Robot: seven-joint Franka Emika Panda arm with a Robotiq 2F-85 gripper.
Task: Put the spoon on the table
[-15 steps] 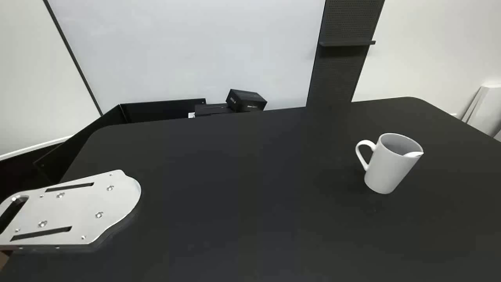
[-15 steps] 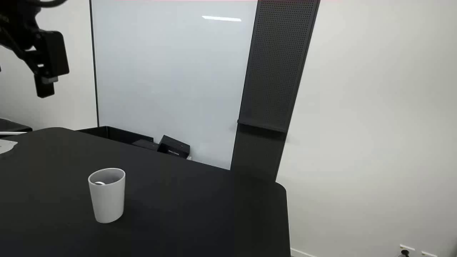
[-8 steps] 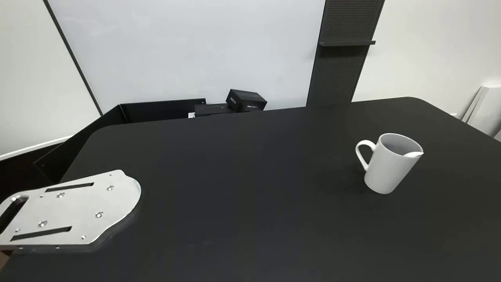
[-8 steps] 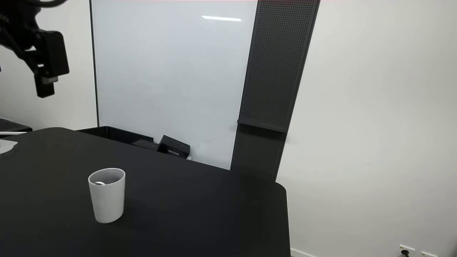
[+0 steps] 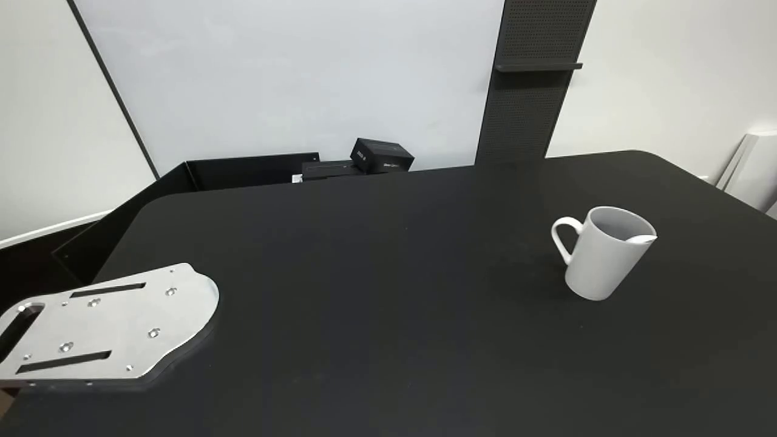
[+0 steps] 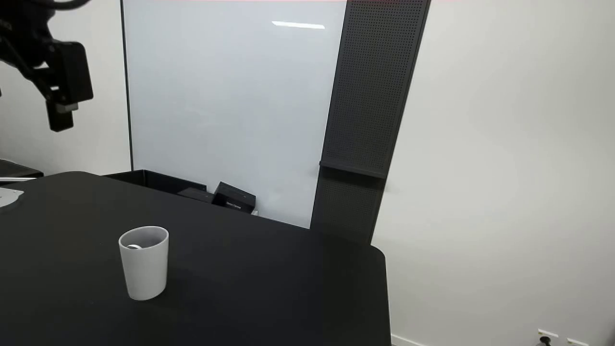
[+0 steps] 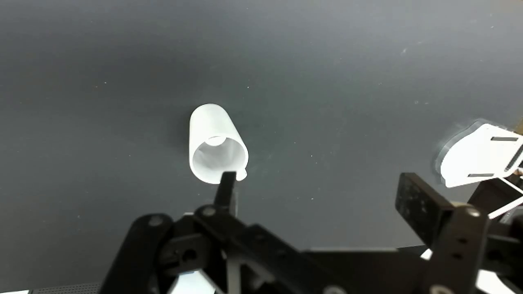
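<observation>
Closest in, my tool has its jaws spread wide across the lower half of the wrist view, dark desk showing between them. In an exterior view I see it up toward 10 o'clock, partly cut off by the frame and well apart from the mug.

Past the jaws, I have the mug at 9 o'clock in the wrist view, standing on the desk; one jaw's tip overlaps its rim there, though only along my line of sight. The spoon is in the mug. In an exterior view I catch its white end against the rim, at 4 o'clock of the mouth, with the mug's handle out between 9 and 10; the rest of the spoon is hidden inside.

Farther off, the plate lies at 3 o'clock in the wrist view, white, slotted, and well apart from the mug.

Beyond the desk's far edge, in an exterior view, I make out a low dark bin at 10 o'clock and a tilted black box near 12. The pegboard rises at the back between 1 and 2, in front of the pale wall.
</observation>
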